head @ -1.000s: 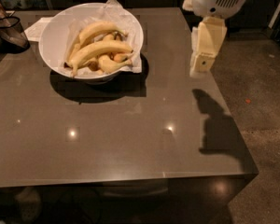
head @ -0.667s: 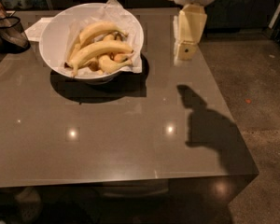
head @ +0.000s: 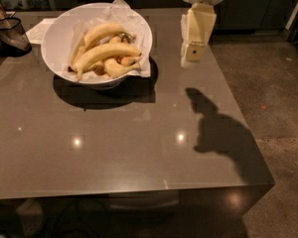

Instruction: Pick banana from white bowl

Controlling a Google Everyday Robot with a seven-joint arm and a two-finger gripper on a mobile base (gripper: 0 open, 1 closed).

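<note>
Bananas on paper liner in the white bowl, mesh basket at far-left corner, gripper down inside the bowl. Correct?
One error: the gripper is not inside the white bowl. The camera view shows it hanging over the table beside the bowl, on the picture's right, clear of the rim. The rest stands: bananas on the paper liner, mesh basket at the far-left corner.

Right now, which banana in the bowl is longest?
The banana stretched across the middle of the white bowl, over shorter ones; the gripper hangs right of the bowl.
</note>
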